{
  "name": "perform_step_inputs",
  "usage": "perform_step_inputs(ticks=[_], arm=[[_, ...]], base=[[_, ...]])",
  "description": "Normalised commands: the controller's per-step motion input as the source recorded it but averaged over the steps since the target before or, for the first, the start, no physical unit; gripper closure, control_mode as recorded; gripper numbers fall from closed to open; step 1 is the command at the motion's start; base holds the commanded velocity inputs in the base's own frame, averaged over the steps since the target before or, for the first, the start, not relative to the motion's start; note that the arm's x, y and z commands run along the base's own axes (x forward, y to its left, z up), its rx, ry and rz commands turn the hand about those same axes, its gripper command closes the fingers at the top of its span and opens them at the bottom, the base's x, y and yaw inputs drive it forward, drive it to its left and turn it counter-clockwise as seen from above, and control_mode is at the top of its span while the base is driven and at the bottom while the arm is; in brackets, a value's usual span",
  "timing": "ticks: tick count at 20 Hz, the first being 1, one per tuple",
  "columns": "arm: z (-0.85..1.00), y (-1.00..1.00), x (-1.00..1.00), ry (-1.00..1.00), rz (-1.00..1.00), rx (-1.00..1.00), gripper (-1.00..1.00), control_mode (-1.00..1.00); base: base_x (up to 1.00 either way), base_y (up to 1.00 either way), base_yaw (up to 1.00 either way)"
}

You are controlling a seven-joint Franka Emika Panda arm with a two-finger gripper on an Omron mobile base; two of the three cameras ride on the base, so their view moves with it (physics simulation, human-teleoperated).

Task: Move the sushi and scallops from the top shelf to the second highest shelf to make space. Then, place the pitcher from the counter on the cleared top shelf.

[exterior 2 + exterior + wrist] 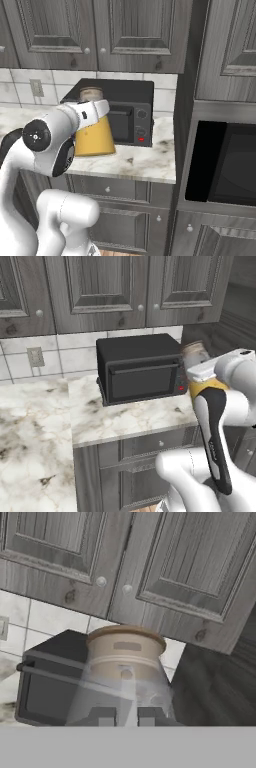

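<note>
Fingers are closed on the pitcher, whose brownish top rises straight ahead of them and fills the middle of the hand view. From the right base view the pitcher's amber body hangs upright, long axis vertical, above the bench near its middle, just in front of the toaster oven. Its likely next move is away from this bench, toward the fridge shelves.
</note>
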Motion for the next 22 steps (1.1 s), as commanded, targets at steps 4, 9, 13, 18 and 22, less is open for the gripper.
perform_step_inputs(ticks=[4,9,13,18,22], arm=[[1.00,0.00,-0.99,-0.10,0.07,0.01,1.00,-1.00],[0.52,0.00,-0.86,-0.07,0.06,0.01,1.00,-1.00],[0.00,0.00,-0.12,0.01,0.00,0.00,1.00,-1.00],[0.00,0.00,0.01,0.01,0.00,0.00,1.00,-1.00],[0.00,0.03,0.03,0.03,0.00,0.00,1.00,-1.00]], base=[[0.00,0.00,0.00],[0.00,0.00,0.00],[0.00,0.00,0.00],[0.00,0.00,0.00],[0.00,0.00,0.00]])
